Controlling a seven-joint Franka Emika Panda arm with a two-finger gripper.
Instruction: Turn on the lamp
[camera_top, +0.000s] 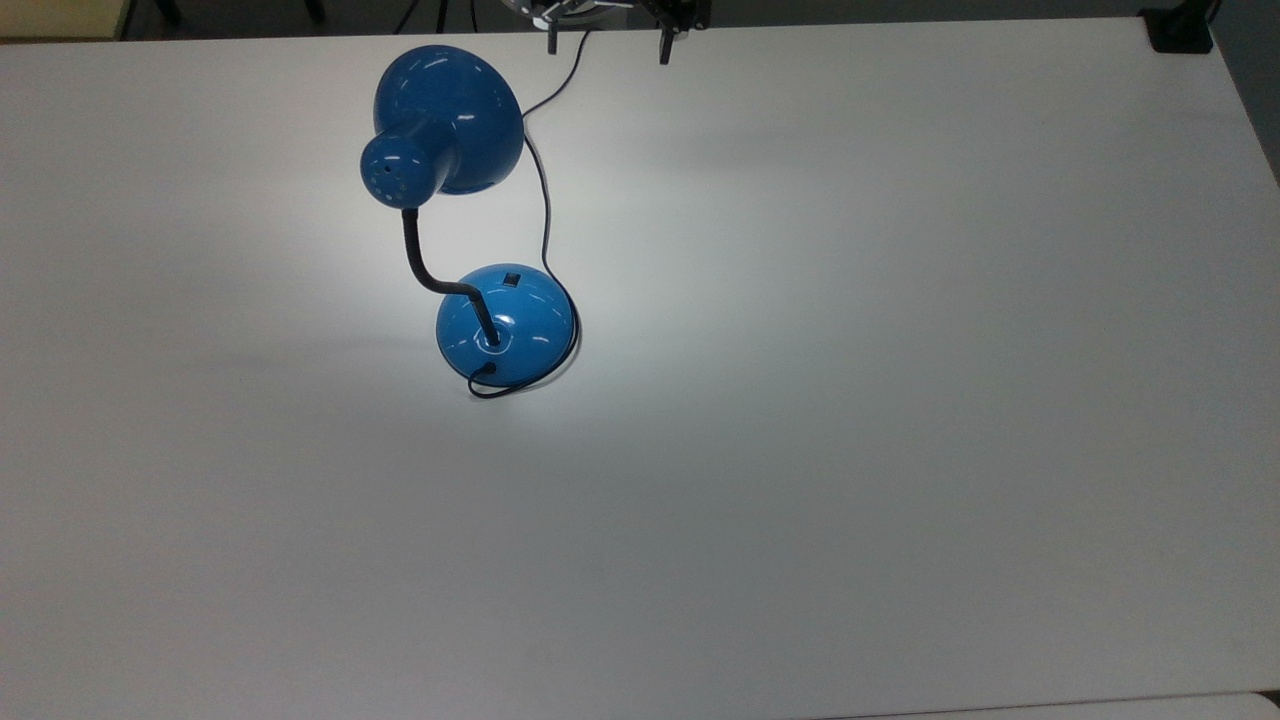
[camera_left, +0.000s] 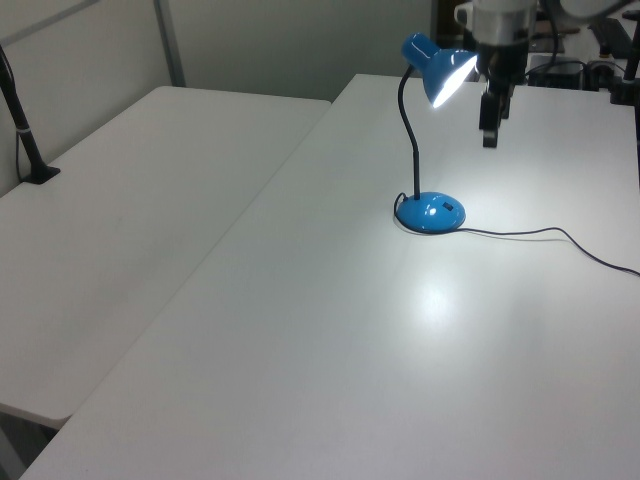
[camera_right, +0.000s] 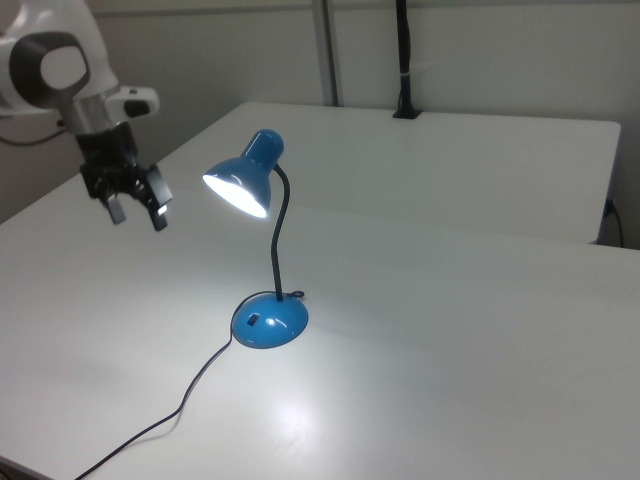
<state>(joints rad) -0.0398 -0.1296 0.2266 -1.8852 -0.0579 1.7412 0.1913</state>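
The glossy blue lamp (camera_top: 507, 320) stands on the white table (camera_top: 850, 400), its domed shade (camera_top: 450, 115) held up on a black gooseneck. The lamp is lit: its bulb glows (camera_right: 238, 190) and a bright patch lies on the table around the base (camera_left: 430, 212). A small black switch (camera_top: 512, 279) sits on the base. My gripper (camera_top: 607, 48) hangs open and holds nothing, at the top view's top edge. It is high above the table (camera_right: 138, 215), about level with the shade (camera_left: 440, 70) and apart from it.
The lamp's black cord (camera_top: 545, 200) curls round the base and runs off across the table (camera_left: 545, 232). A black clamp (camera_top: 1180, 30) sits at the top view's top right corner. A second table (camera_left: 150, 200) adjoins on the left view's left, with a black post (camera_left: 25, 140).
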